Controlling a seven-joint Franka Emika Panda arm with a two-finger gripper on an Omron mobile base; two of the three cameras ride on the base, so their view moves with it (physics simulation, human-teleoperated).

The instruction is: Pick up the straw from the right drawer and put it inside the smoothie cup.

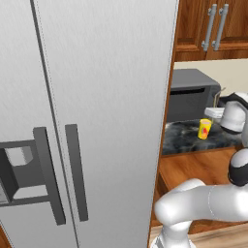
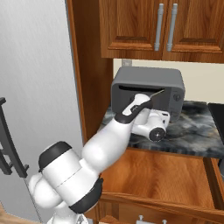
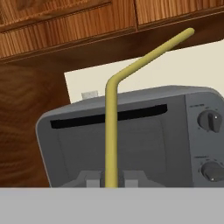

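Note:
My gripper (image 3: pixel 111 181) is shut on the straw (image 3: pixel 110 131), a thin olive-tan stick that rises from between the fingertips and bends off to the upper right. In the left base view the gripper (image 1: pixel 215 111) hangs over the dark counter, just above and right of the smoothie cup (image 1: pixel 205 129), a small yellow cup with a red mark, standing upright. The straw (image 1: pixel 219 97) sticks up from the hand there. From the right base view the straw (image 2: pixel 154 93) shows as a thin line in front of the microwave. The right drawer (image 2: pixel 175 175) stands pulled open below the counter.
A grey microwave (image 2: pixel 148 89) sits on the marbled dark counter (image 2: pixel 192 131) right behind the hand. Wooden upper cabinets (image 2: pixel 144 26) with long silver handles hang above. A tall steel fridge (image 1: pixel 87 121) stands to the left.

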